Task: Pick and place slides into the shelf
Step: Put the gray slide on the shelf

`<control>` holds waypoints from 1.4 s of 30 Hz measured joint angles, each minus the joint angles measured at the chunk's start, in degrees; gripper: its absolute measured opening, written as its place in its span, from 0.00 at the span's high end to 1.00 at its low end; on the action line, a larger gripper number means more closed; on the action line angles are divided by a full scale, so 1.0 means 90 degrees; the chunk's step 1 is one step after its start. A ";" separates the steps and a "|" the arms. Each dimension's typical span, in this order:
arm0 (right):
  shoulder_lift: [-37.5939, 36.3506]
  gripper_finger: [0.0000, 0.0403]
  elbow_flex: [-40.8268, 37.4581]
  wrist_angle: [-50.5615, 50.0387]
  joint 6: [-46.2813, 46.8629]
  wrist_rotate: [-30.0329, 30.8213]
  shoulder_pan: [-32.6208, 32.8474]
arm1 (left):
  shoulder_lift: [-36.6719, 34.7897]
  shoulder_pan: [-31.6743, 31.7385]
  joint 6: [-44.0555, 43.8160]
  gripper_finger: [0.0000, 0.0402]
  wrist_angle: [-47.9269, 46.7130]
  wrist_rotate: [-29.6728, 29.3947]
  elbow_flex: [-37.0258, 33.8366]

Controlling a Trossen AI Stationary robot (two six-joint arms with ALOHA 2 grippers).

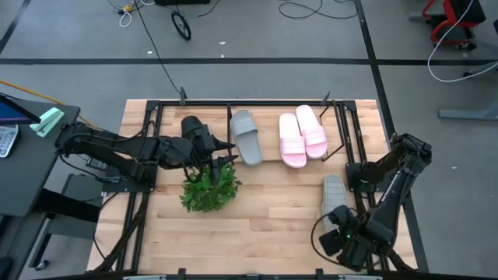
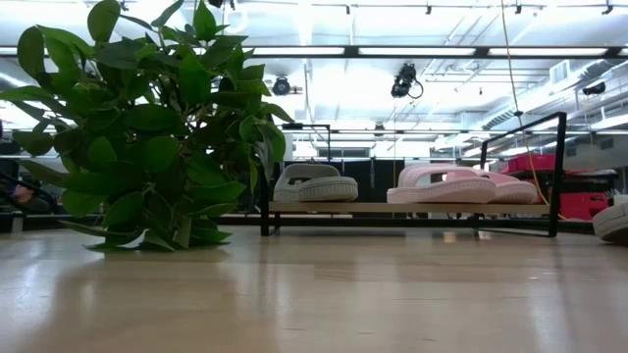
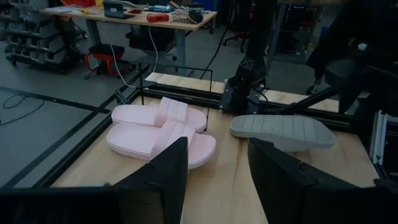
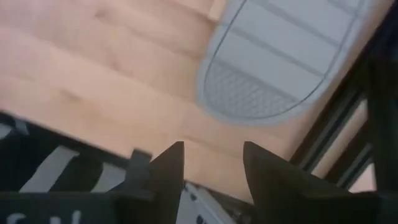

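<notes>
On the shelf at the table's far side rest a grey slide and two light pink slides, side by side, soles on its board. A second grey slide lies on the tabletop near the right edge, apparently sole up. My right gripper points down over the table just on the near side of this slide, open, with nothing between its fingers. My left gripper hovers open above the plant, left of the shelved grey slide, facing the pink slides.
A green leafy plant stands on the table just in front of the shelf's left part, under my left gripper. Black frame rails run along the table's left and right edges. Bare wood lies between the plant and my right arm.
</notes>
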 joint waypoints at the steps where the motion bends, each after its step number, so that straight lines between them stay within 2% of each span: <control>1: -0.0010 0.57 0.0000 -0.0109 0.0000 -0.0006 -0.0054 | 0.0000 0.0000 0.0000 0.57 0.0000 0.0000 -0.0002; 10: -0.0235 0.57 0.0000 -0.1215 -0.0321 -0.0409 -0.0375 | 0.0000 -0.0004 0.0014 0.57 -0.0002 0.0168 0.0000; 19: -0.0595 0.51 -0.0269 -0.1022 0.0105 -0.0430 -0.0409 | 0.0000 -0.0002 0.0051 0.57 -0.0008 0.0170 0.0000; 24: -0.0704 0.40 -0.0605 -0.0239 -0.0109 -0.0173 -0.0411 | -0.0002 -0.0002 0.0053 0.57 -0.0029 0.0170 0.0000; 29: -0.0706 0.23 -0.0973 0.0501 -0.0624 -0.0090 -0.0458 | -0.0002 -0.0002 0.0056 0.57 -0.0033 0.0169 0.0000; 35: -0.0706 0.03 -0.1343 0.0563 -0.0755 -0.0303 -0.0566 | -0.0002 -0.0002 0.0058 0.57 -0.0127 0.0170 0.0000; 42: -0.0696 0.04 -0.1688 0.1264 -0.1487 -0.0588 -0.0842 | -0.0002 -0.0002 0.0056 0.57 -0.0175 0.0170 -0.0002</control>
